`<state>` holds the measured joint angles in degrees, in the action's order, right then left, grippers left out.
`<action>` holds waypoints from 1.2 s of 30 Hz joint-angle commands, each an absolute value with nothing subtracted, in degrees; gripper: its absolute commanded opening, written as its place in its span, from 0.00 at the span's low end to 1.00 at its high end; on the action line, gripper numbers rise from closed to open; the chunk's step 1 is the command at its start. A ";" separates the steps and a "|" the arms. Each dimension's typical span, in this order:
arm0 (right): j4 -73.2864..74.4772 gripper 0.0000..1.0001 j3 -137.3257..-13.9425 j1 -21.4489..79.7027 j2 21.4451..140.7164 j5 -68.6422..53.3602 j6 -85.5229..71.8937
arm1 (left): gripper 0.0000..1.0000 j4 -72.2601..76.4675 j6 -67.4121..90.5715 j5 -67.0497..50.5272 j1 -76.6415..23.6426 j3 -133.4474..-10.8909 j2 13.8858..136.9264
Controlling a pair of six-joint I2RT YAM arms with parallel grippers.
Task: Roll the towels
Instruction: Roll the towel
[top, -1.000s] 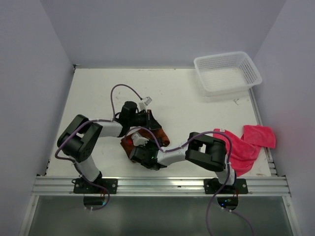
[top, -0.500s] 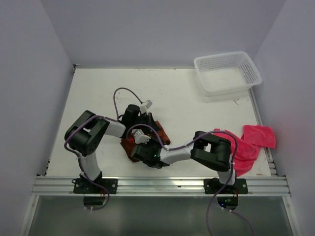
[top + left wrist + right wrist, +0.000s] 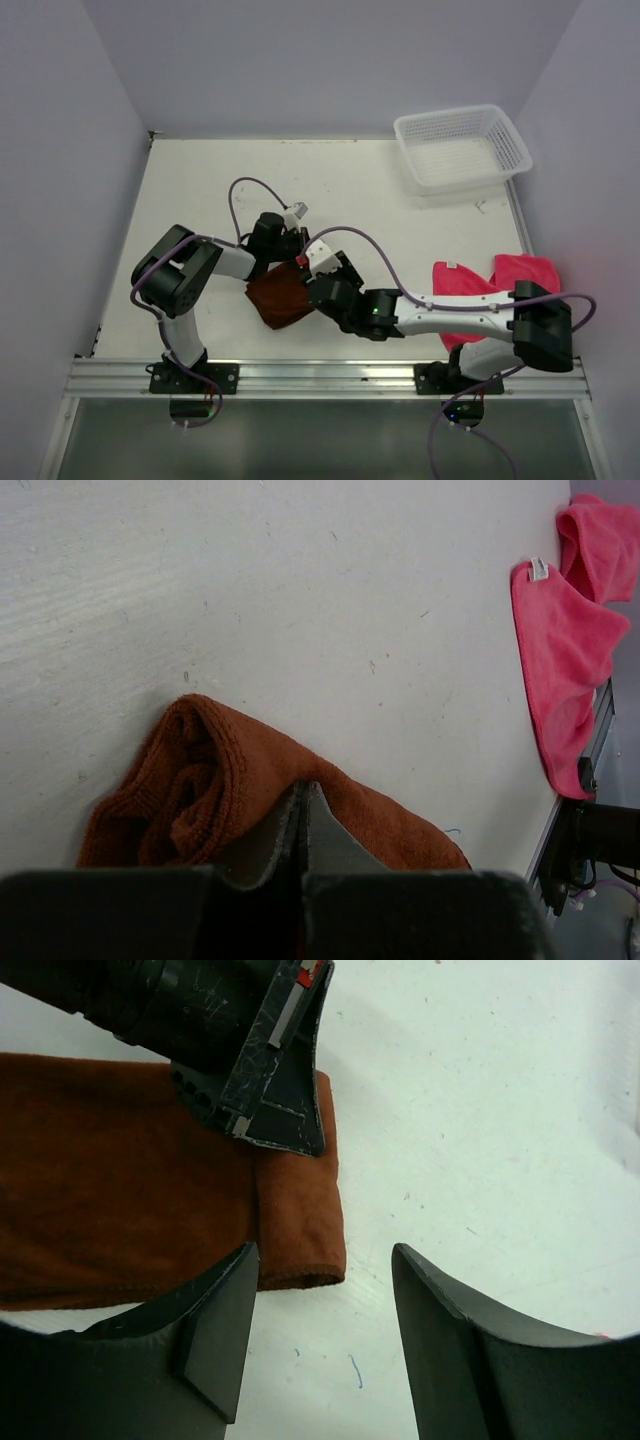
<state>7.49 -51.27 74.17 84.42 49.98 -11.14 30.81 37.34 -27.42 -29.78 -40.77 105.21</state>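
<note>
Brown towel (image 3: 280, 298) lies mid-counter (image 3: 200, 180), long axis running left from my right claw (image 3: 322, 1260), which hangs wide open and empty at its end. Left claw (image 3: 303, 792) closed, tips pressing the cloth. Pink towel (image 3: 500, 290) far right.

light: bright, even, overhead | shadows: soft, faint | focus: top view sharp; left tool (image 3: 303, 792) blurred up close

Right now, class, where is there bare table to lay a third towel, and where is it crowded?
Free: far-left table beyond the left arm, and mid-table between rust-brown towel and basket. Crowded: near centre, where left claw and right claw meet that towel; near right, pink towel.
</note>
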 commanded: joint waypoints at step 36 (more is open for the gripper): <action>-16.78 0.53 -33.93 43.59 89.65 -3.87 -36.48 | 0.00 26.28 35.25 -20.83 -29.44 -38.32 101.87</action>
